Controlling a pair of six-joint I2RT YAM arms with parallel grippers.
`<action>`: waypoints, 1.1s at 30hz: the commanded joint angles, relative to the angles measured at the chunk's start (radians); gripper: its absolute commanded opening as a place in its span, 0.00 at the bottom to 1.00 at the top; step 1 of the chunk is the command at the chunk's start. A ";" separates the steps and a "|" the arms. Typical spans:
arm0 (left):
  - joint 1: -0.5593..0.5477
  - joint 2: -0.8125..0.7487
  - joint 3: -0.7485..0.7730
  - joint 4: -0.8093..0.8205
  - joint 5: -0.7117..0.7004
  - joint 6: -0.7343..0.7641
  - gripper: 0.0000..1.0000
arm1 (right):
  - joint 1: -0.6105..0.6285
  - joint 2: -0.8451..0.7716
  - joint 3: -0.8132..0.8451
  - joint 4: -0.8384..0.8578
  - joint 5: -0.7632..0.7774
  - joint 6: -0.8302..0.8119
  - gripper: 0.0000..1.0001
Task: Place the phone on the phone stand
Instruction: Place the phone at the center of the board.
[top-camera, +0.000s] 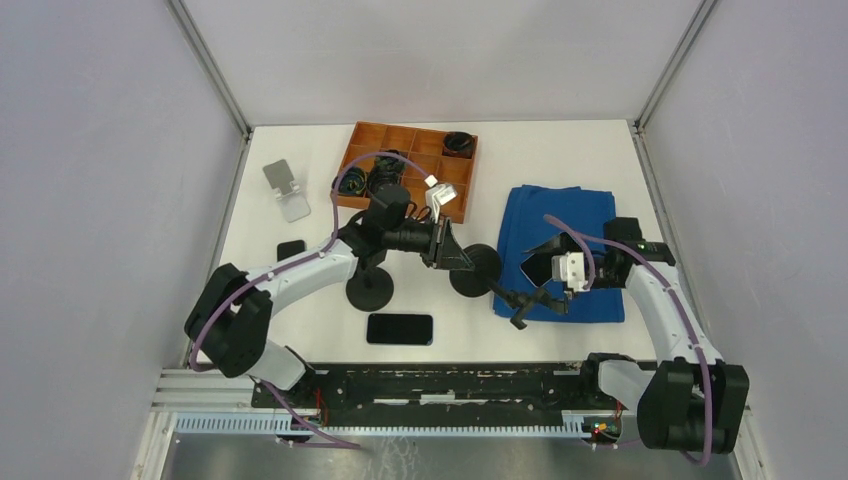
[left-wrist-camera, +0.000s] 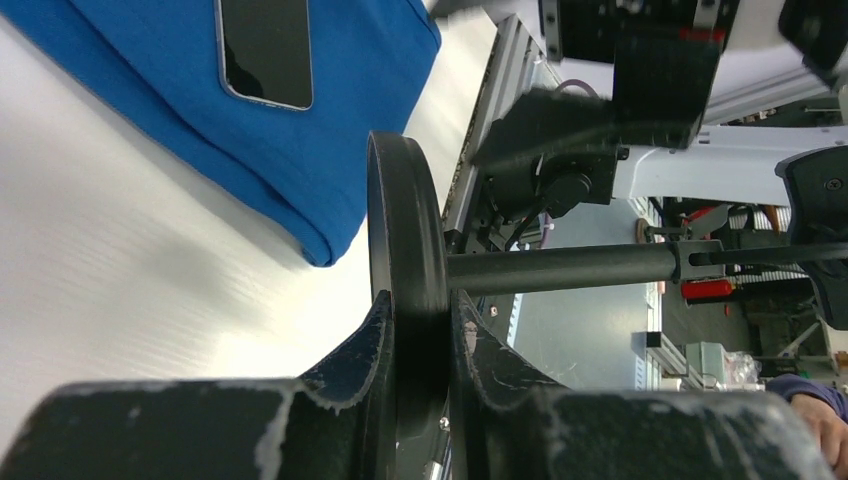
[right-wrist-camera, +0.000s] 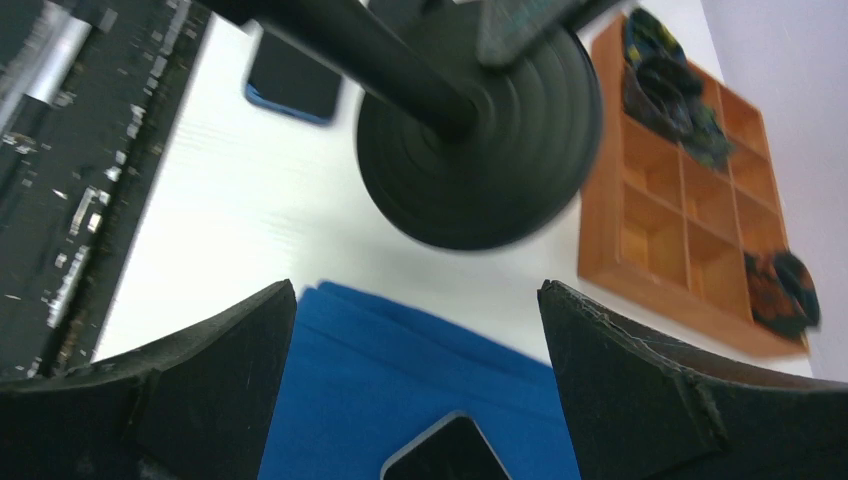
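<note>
The right gripper (right-wrist-camera: 415, 300) is covering part of the phone (top-camera: 535, 268) in the top view. Its wrist view is catching only one phone corner, cut off at the bottom edge just below the fingertips. The left wrist view is showing it best: a dark, glossy slab with a thin pale rim, lying flat on the blue cloth (left-wrist-camera: 340, 120), beyond the left gripper (left-wrist-camera: 422, 310) and apart from it.

The left gripper is clenching the disc base of the black stand (left-wrist-camera: 405, 220), a finger pressing on each face. The disc is sitting roughly level and the rod is pointing upward from it. The disc's near rim is sitting hidden between the fingers, and the disc is clear of the table (top-camera: 560, 150). The rod's far end is blurring into the background clutter.

The right gripper is standing wide apart, holding nothing, hanging over the cloth. The stand's disc is sitting ahead of it, the rod running out of the frame's top.
</note>
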 joint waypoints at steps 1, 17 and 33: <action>0.002 0.034 0.079 0.064 0.109 -0.001 0.02 | 0.066 0.007 0.028 -0.185 -0.139 -0.245 0.98; -0.001 0.133 0.063 0.395 0.227 -0.263 0.02 | 0.242 0.044 0.066 -0.185 -0.249 -0.248 0.73; -0.014 0.152 0.031 0.471 0.183 -0.322 0.21 | 0.271 0.047 0.071 -0.185 -0.248 -0.225 0.08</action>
